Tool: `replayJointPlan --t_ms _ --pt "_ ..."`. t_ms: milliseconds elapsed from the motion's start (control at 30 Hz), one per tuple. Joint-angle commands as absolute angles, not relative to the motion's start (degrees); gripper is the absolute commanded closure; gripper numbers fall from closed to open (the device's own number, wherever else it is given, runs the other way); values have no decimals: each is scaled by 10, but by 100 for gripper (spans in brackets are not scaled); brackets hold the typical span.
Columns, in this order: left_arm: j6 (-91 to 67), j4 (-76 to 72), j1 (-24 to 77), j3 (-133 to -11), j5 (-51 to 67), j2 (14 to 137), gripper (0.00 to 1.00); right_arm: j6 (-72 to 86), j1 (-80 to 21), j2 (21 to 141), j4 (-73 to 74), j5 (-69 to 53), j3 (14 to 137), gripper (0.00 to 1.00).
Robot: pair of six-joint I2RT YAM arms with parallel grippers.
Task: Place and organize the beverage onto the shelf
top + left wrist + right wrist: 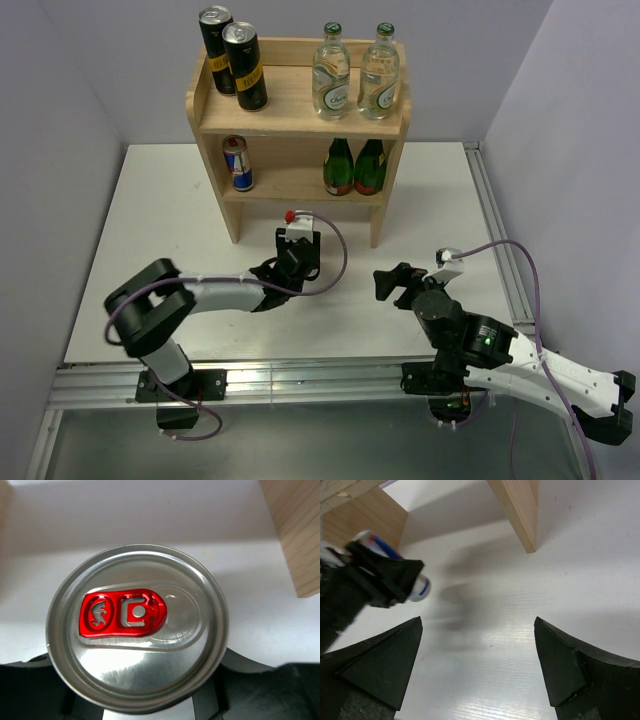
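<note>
Can (137,630) gripped in left jaws near shelf (290,105); right jaws apart.

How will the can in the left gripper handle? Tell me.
Likely rigid: the can looks sealed, its red tab flat. Its glossy metal could slip in the left gripper. Round, so it would probably roll if laid down.

- Shelf (290,100): light wood, two tiers, upright at the middle of the surface's (150,220) far edge.
- Two black cans (245,65) with gold bands: upright, left end of the top board.
- Two clear bottles (331,72) with green caps: upright, right end of the top board.
- Silver-blue-red can (237,163): upright, left end of the lower board.
- Second silver-blue-red can (137,627), with a red tab: gripped by the left claw (297,252), just in front of the shelf.
</note>
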State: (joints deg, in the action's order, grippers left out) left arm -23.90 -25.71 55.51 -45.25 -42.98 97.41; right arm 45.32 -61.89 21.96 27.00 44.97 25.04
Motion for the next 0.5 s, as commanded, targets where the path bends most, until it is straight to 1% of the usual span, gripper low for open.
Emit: replayJointPlan --t_ms 0,67,167,333,467 --pt "-280 -131 568 -496 -484 866 100 452 -621 214 255 463 256 0" --pt "-280 -96 568 -508 -493 814 100 450 -621 210 255 461 254 0" --pt "-244 -55 567 -543 -497 771 100 449 -621 197 252 459 251 0" --pt "-171 -67 557 -596 -512 758 100 449 -621 195 253 461 250 0" --pt "-136 -69 525 -646 -485 773 100 450 -621 190 256 461 250 0"
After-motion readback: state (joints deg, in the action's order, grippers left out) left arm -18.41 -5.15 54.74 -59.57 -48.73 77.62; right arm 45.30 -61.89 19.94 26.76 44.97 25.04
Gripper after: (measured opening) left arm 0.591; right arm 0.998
